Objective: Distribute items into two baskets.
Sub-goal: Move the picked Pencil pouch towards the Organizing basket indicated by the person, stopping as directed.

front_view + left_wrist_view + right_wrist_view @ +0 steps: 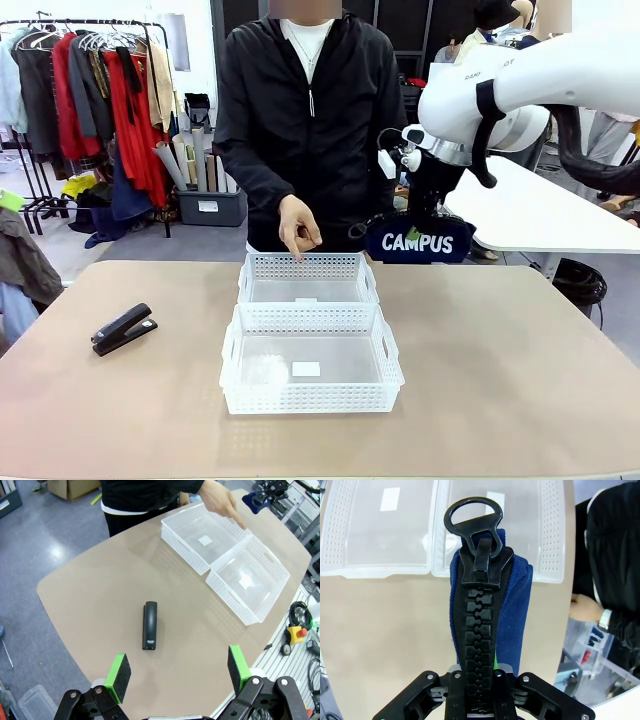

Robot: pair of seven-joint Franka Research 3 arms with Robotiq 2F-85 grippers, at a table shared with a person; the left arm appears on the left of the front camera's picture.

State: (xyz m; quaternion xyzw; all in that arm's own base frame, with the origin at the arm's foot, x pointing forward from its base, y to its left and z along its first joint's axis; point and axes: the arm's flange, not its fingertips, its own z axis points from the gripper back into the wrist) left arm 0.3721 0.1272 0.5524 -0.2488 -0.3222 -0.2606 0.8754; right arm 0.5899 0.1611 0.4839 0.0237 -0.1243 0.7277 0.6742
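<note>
1. Navy fabric pouch [417, 243] hangs in the air from the right claw [414, 230], just past the far basket's [352, 268] right corner; the claw is clamped shut on its top edge, by the chunky black zip [476, 630]
2. Pouch looks soft and light, likely to sag and swing; the stiffer zip seam seems the soundest place to pinch
3. Black stapler [149, 625] lies flat on the table [520, 350], well left of the near basket [310, 400]; the left claw [179, 670] hovers high and well back from it, spread wide, holding nothing
4. Stapler judged hard, dense and smooth; best taken across its narrow body, mid-length
5. Person's hand [298, 226] points down at the far basket's back rim; neither item sits in a basket yet
</note>
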